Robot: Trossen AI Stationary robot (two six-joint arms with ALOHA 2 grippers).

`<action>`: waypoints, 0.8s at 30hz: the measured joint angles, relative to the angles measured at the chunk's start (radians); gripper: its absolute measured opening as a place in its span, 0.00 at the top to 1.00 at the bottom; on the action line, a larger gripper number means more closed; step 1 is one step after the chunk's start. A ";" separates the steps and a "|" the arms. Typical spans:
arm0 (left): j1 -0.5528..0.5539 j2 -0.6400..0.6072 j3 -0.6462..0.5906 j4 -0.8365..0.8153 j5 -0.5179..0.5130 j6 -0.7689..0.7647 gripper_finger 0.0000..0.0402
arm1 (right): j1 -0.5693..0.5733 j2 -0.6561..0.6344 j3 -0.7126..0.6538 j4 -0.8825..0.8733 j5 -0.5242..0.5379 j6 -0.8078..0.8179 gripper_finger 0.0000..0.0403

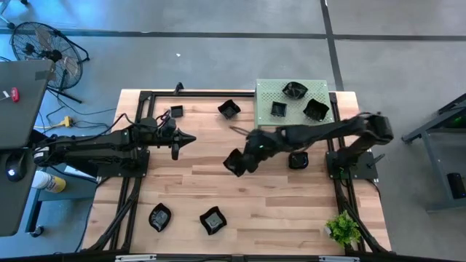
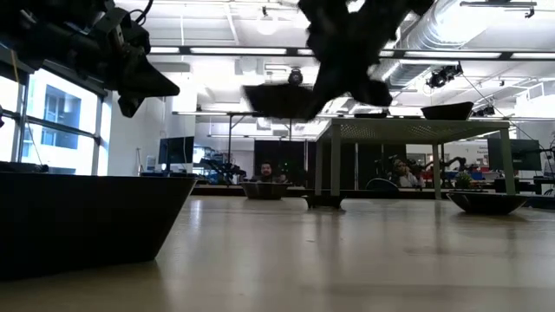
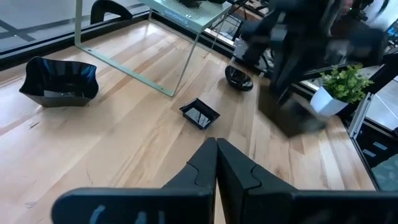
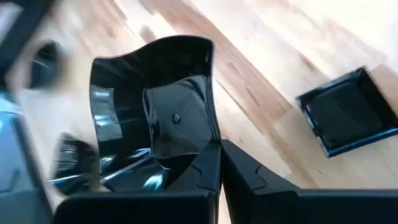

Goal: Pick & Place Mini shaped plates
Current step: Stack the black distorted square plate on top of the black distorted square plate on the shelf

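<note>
1. High view first: the right gripper (image 1: 237, 163) hangs over the middle of the wooden table (image 1: 291, 211), its arm stretched in from the right side, and its fingers are clamped on the rim of a glossy black held plate (image 1: 233, 161).
2. From the right wrist camera that held plate (image 4: 152, 118) fills the frame, a wavy-walled square dish pinched at its edge, clear of the boards below; a flat square plate (image 4: 348, 118) lies on the wood beyond it.
3. At table height the held plate (image 2: 282, 100) is plainly in the air, well above the tabletop.
4. The left gripper (image 1: 186, 140) waits over the left half of the table, fingers pressed together on nothing; the left wrist camera shows its two fingers (image 3: 205, 165) meeting in a closed point.
5. The pale green stand (image 1: 266, 109) sits at the far right of the table with three black plates on top (image 1: 295, 90).
6. One more plate (image 1: 228, 109) rests on the wood just left of the stand, a small square one (image 1: 176, 112) lies further left, and another (image 1: 298, 160) sits under the right arm.
7. Two plates (image 1: 160, 217) (image 1: 212, 220) lie near the front edge, well apart from both grippers.
8. A small potted plant (image 1: 342, 228) stands at the front right corner.
</note>
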 joint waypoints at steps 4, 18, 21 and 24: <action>0.000 0.000 0.000 0.001 -0.001 0.002 1.00 | -0.005 -0.129 0.000 -0.086 0.018 0.014 0.99; 0.000 0.000 0.000 0.003 -0.011 -0.004 1.00 | -0.219 -0.570 0.002 -0.551 0.090 -0.068 0.99; 0.000 0.000 0.000 0.003 -0.024 -0.004 1.00 | -0.319 -0.597 0.051 -0.673 0.080 -0.157 0.99; 0.000 0.000 0.000 0.004 -0.034 -0.005 1.00 | -0.423 -0.580 0.151 -0.822 0.078 -0.288 0.99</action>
